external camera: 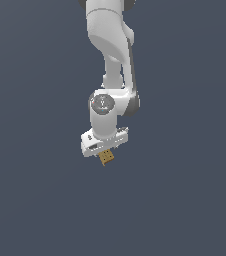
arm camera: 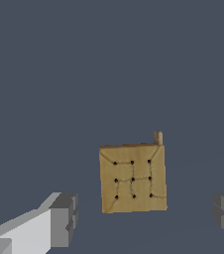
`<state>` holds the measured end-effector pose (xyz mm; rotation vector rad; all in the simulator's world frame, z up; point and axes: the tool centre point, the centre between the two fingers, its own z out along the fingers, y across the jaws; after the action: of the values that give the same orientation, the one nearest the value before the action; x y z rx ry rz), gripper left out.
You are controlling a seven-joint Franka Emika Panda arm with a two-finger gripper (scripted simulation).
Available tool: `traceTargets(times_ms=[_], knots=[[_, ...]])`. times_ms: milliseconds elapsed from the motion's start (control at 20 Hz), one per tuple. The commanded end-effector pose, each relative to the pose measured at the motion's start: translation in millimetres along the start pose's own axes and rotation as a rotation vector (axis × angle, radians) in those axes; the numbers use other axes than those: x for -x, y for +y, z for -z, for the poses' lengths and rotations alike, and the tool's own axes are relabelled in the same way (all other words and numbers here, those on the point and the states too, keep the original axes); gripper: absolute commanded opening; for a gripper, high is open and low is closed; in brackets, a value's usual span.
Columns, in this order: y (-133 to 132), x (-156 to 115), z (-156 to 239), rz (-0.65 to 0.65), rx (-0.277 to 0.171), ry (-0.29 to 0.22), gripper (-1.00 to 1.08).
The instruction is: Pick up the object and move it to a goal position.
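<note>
The object (arm camera: 133, 178) is a small tan-brown cube-like block with several dark dots on its face and a small peg at one corner. In the wrist view it lies between my two grey fingertips (arm camera: 63, 218), with clear gaps on both sides. My gripper (arm camera: 144, 219) is open and touches nothing. In the exterior view the block (external camera: 106, 158) shows just under the white gripper (external camera: 105, 150), whose hand partly covers it. No goal marker shows in either view.
A plain dark grey-blue surface (external camera: 185, 200) fills both views. The white arm (external camera: 110, 60) comes down from the top of the exterior view. No other objects show.
</note>
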<state>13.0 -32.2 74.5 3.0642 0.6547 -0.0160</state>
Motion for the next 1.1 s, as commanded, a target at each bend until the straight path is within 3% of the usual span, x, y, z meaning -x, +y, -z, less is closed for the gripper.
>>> traceTargets(times_ms=[0, 600, 1050], knots=[[0.9, -1.4, -6.4, 0.029, -0.002, 0.006, 1.00], [1.5, -2.0, -18.4, 0.055, -0.005, 0.011, 1.00], [0.8, -1.7, -57.5, 0.059, -0.005, 0.012, 1.00]])
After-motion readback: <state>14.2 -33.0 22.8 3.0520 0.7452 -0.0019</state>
